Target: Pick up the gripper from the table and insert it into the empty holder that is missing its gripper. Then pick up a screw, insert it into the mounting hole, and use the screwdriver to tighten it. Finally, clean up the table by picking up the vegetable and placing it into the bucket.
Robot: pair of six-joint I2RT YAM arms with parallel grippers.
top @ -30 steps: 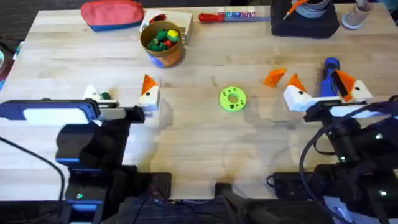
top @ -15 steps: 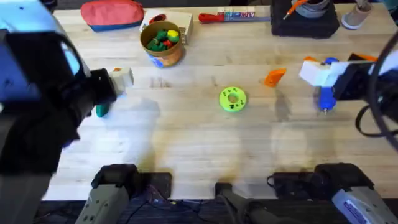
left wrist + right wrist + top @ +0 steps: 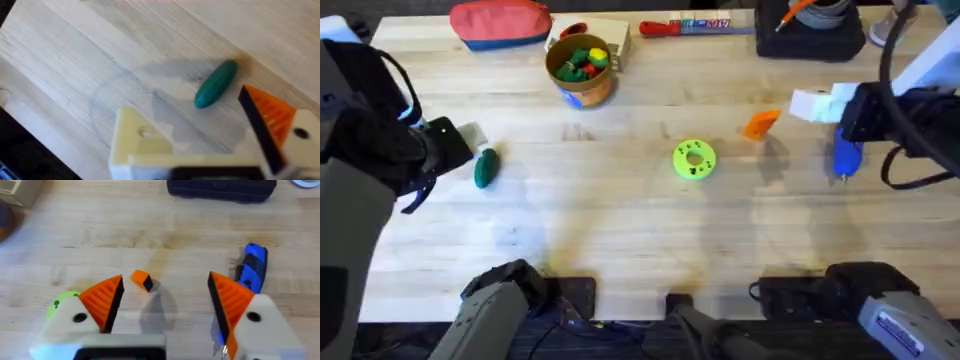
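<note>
The loose orange gripper (image 3: pixel 761 123) lies on the table right of centre, and it appears as a small wedge (image 3: pixel 141 279) ahead of my right gripper (image 3: pixel 165 307), which is open with orange pads on both fingers. My right gripper (image 3: pixel 817 103) hovers just right of the wedge. The blue screwdriver (image 3: pixel 847 155) (image 3: pixel 252 270) lies beside it. My left gripper (image 3: pixel 200 135) is open; one finger is the plain white holder (image 3: pixel 137 145) with a hole, the other carries an orange pad. The green vegetable (image 3: pixel 485 167) (image 3: pixel 216 83) lies just beyond it. The tan bucket (image 3: pixel 580 70) stands at the back. The screw is too small to make out.
A green disc (image 3: pixel 695 159) sits mid-table. A red pouch (image 3: pixel 500 22), a red-handled tool (image 3: pixel 690 26) and a black case (image 3: pixel 810 30) line the back edge. The left arm (image 3: pixel 360 150) looms large over the table's left side.
The left arm shifted a little further left, uncovering the vegetable. The right gripper rose and moved back toward the orange wedge, away from the screwdriver.
</note>
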